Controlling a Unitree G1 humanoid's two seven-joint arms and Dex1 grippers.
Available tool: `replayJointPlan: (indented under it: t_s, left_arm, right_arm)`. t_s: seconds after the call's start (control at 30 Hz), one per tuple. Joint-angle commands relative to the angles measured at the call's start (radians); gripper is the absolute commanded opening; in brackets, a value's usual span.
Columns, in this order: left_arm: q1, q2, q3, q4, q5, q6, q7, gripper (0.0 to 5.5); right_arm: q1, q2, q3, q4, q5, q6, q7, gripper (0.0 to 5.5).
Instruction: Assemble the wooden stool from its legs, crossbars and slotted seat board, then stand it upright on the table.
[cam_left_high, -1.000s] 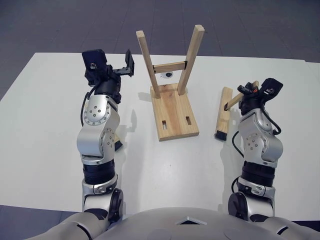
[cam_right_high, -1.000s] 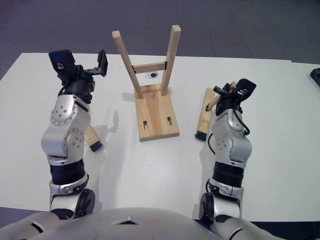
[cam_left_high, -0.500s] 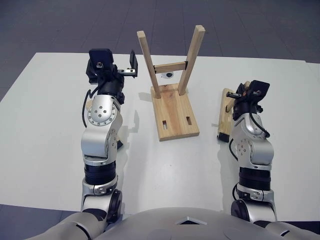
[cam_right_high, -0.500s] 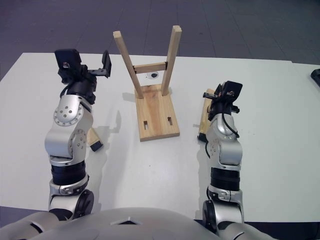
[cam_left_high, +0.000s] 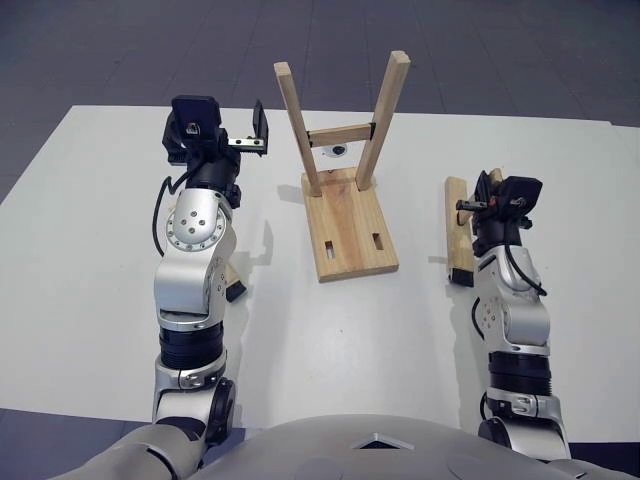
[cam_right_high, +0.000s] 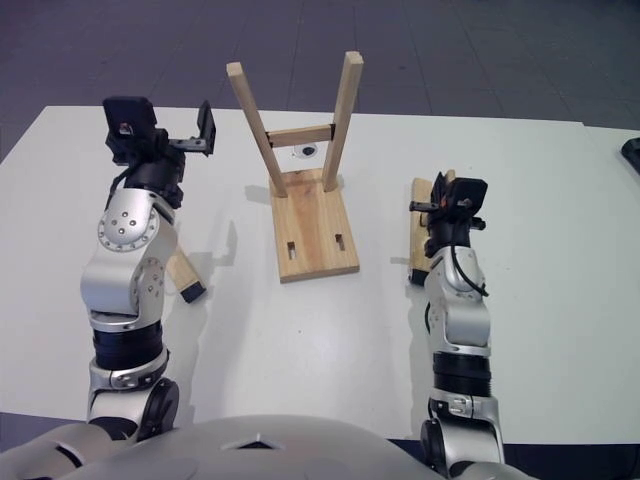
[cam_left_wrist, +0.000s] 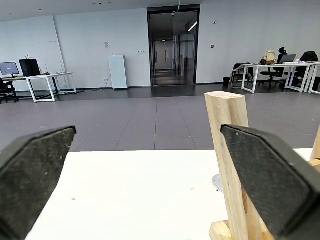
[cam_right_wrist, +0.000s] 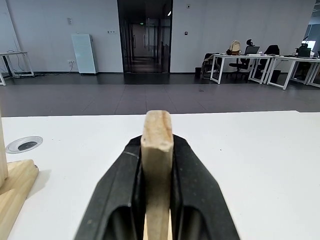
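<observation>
The seat board (cam_left_high: 352, 232) is lying flat in the middle of the white table (cam_left_high: 100, 200), and two legs are already standing in its far end: the left leg (cam_left_high: 297, 128) and the right leg (cam_left_high: 384, 118) are both rising upright and leaning a little apart at the top. A short crossbar (cam_left_high: 340, 134) is bridging them about halfway up. At the near end of the board, two small slots (cam_left_high: 328, 245) are sitting open with nothing in them.

Over on the right, a loose leg (cam_left_high: 457, 230) is lying on the table just beside the board, its dark foot pointing toward the robot. The right gripper (cam_right_wrist: 157, 165) is sitting low at that spot, and its fingers are clamping tight on a wooden piece (cam_right_wrist: 157, 131), whose end grain is poking up between the black pads.

On the left, the left gripper (cam_left_wrist: 147, 135) is hanging above the table with its jaws spread wide, gripping nothing, and the left leg is standing just beside one finger (cam_left_wrist: 270, 175). Under that arm, a spare leg (cam_right_high: 183, 275) is resting on the table. A round grommet (cam_left_high: 337, 150) is showing in the tabletop behind the crossbar.
</observation>
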Motion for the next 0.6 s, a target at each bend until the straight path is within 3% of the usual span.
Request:
replayJointPlan:
  t_s: [0.03,0.37,0.6]
  left_arm:
    - [-0.035,0.011,-0.007,0.026,0.029,-0.008,-0.009,5.4]
    - [-0.038,0.003,0.0,0.049,0.037,-0.031,-0.012,5.4]
    - [-0.032,0.002,0.014,0.044,0.051,-0.04,-0.003,5.4]
  right_arm:
    - [0.208,0.043,0.034,0.266,-0.013,0.199,0.022,0.85]
    - [0.135,0.028,-0.004,0.264,0.007,0.166,0.055,2.49]
    - [0.075,-0.039,-0.041,-0.018,0.046,0.207,0.102,3.63]
